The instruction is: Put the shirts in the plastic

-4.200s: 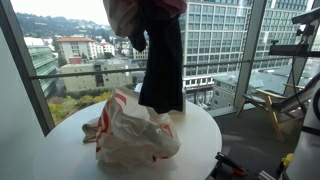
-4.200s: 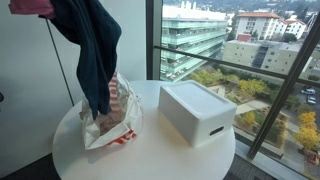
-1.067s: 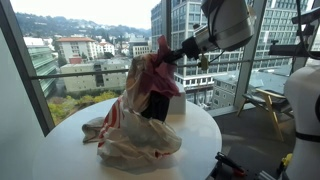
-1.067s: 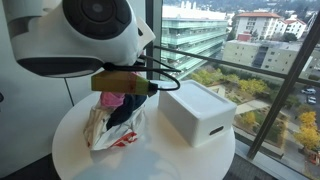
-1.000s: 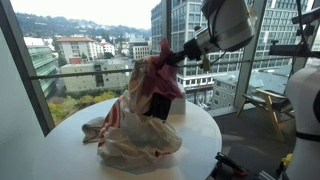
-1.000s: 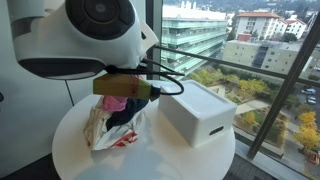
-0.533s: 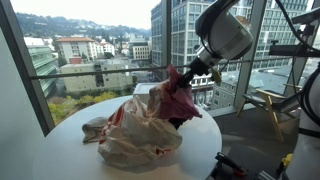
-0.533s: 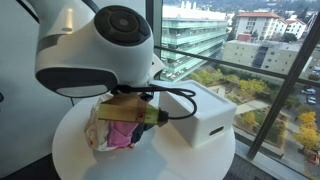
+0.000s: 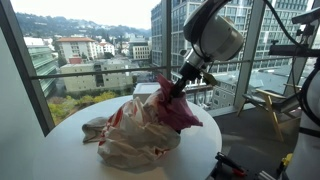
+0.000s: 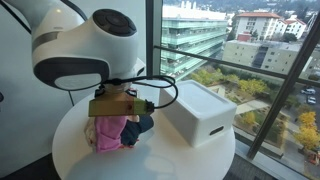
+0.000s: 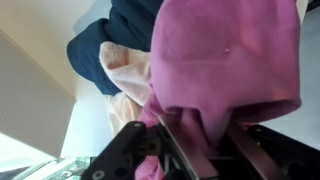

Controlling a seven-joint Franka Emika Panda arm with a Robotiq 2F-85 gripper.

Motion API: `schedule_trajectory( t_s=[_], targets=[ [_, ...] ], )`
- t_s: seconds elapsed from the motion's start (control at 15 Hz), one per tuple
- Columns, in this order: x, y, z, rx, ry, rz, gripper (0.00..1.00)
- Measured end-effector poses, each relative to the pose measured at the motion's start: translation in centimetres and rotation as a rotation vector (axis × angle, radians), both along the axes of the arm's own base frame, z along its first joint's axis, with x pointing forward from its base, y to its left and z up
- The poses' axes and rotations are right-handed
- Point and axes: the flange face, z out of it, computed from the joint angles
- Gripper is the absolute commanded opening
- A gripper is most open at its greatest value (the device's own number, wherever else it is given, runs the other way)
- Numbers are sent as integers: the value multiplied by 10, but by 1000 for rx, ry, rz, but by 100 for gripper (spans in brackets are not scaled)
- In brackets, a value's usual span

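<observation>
My gripper (image 9: 176, 89) is shut on a pink shirt (image 9: 180, 106) and holds it low over the white plastic bag with red print (image 9: 135, 140) on the round white table (image 9: 205, 140). In the wrist view the pink shirt (image 11: 225, 60) is pinched between the fingers (image 11: 180, 135), with a dark blue shirt (image 11: 110, 45) beyond it. In an exterior view the pink shirt (image 10: 113, 134) and the dark blue shirt (image 10: 142, 125) hang over the bag's opening and out past its rim, under the gripper (image 10: 118, 112). The arm hides most of the bag there.
A white box (image 10: 198, 112) stands on the table beside the bag; in an exterior view only its edge shows behind the shirt (image 9: 145, 90). Large windows surround the table. A chair (image 9: 268, 105) stands off to the side.
The gripper has come down from high above the table, lowering the pink and dark blue shirts onto the bag. Over the last half second it sank a little further.
</observation>
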Motion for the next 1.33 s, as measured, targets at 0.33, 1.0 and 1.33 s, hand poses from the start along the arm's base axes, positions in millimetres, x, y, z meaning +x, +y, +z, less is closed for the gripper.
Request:
schedule_trajectory(
  t_s=[0.33,1.0,1.33],
  targets=[
    [5,27,-14,-22,43,71,5],
    [33,65,-63,-237,3,134,5],
    [49,77,-86,-311,30,161,5]
  ],
)
